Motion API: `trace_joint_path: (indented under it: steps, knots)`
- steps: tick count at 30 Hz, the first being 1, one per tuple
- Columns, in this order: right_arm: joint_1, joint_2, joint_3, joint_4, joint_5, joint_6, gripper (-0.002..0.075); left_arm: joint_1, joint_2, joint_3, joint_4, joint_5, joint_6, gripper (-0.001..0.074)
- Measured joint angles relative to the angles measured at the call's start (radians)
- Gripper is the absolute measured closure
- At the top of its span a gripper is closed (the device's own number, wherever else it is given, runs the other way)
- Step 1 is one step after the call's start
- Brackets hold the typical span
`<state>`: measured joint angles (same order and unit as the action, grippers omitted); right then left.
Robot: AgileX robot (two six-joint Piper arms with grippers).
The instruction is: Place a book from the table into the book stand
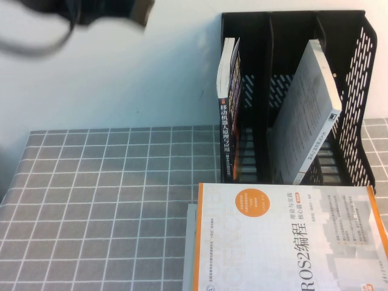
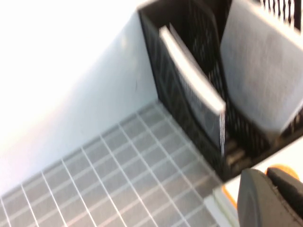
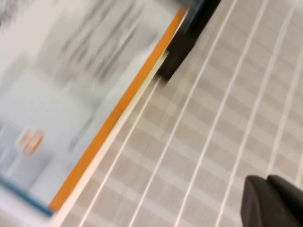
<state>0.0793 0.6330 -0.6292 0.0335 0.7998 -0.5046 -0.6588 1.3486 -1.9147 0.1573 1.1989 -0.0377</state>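
The black book stand (image 1: pixel 357 73) stands at the far right of the table (image 1: pixel 109 200). A large pale paperback with a white spine (image 1: pixel 309 103) leans inside its middle compartment, with its front cover hidden. It also shows in the left wrist view (image 2: pixel 265 71). My left gripper (image 2: pixel 266 177) is shut and empty. It hovers high over the left part of the table. My right gripper (image 3: pixel 267 180) is shut and empty over the grey cloth (image 3: pixel 213 118), beside the ROS2 book's orange edge (image 3: pixel 113 118).
A dark-spined book with white Chinese letters (image 1: pixel 225 133) stands in the stand's left compartment. The white-and-orange ROS2 book (image 1: pixel 285 242) lies flat at the front right on another pale book (image 1: pixel 189 242). A blurred dark arm part (image 1: pixel 91 12) crosses the top left.
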Motion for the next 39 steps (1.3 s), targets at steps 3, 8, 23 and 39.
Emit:
trace_joint_path:
  steps: [3, 8, 23, 39]
  knots:
    - [0.000, -0.092, 0.030, 0.010, -0.091, 0.000, 0.0729, 0.000, -0.101, 0.223, 0.011, -0.129, -0.022, 0.0734]
    - [0.000, -0.228, 0.114, 0.076, -0.134, -0.002, 0.0729, 0.000, -0.306, 0.642, 0.083, -0.489, -0.131, 0.0734]
    - [0.000, -0.400, 0.301, 0.315, -0.141, -0.019, 0.0729, 0.002, -0.529, 1.202, 0.217, -1.183, -0.212, 0.0735]
    - [0.000, -0.400, 0.301, 0.364, -0.141, -0.019, 0.0729, 0.002, -0.520, 1.204, 0.225, -1.244, -0.218, 0.0736]
